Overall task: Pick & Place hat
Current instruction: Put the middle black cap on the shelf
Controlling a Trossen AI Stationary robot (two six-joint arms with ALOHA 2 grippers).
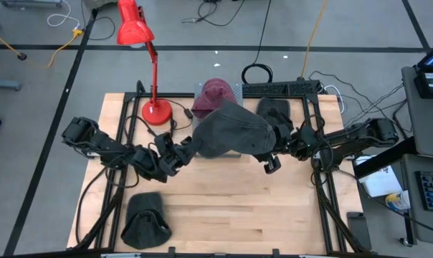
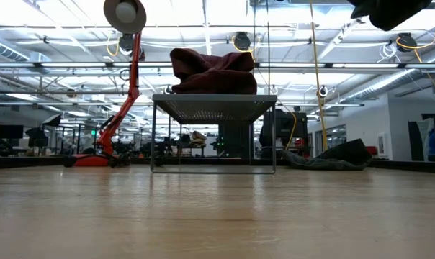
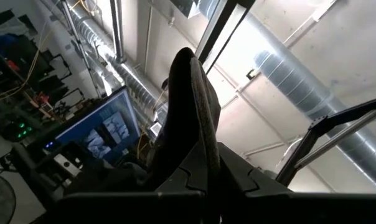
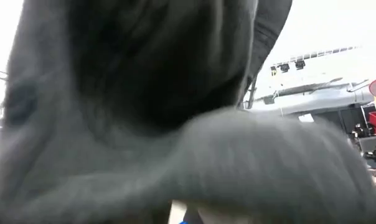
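While both arms hold the grey hat [image 1: 227,133] aloft at centre frame above the desk [image 1: 231,208], left jaws [image 1: 186,153] pinching its edge and right jaws [image 1: 272,147] still closing on it, it looks light, soft and floppy, best gripped at the edges.

You can see both hands' fingers: the grey hat [image 1: 229,133] held between them doesn't cover them.
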